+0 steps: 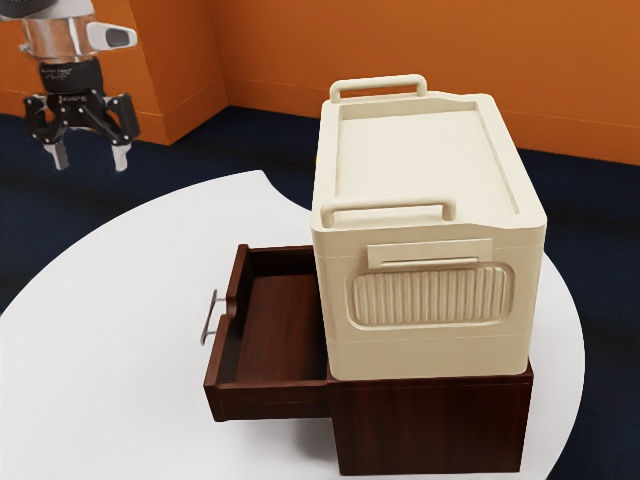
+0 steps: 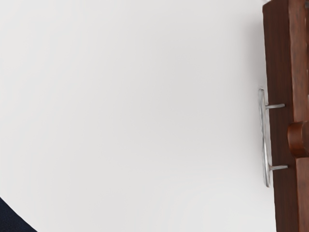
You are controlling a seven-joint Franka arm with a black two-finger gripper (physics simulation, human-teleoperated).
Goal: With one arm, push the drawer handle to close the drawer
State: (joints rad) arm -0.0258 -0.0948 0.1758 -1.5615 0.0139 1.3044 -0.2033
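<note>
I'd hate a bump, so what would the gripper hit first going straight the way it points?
Most likely the white table: the gripper points down, and the wrist view shows table ahead, the handle off to one side. The height is hard to judge.

walls (image 1: 270, 50): orange, cornered | floor (image 1: 40, 215): dark blue | table (image 1: 100, 350): white, curved edge, softly shadowed

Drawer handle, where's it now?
In the exterior view, the metal handle is left of centre, on the front of the pulled-out drawer, on the side facing away from the cream box.
</note>
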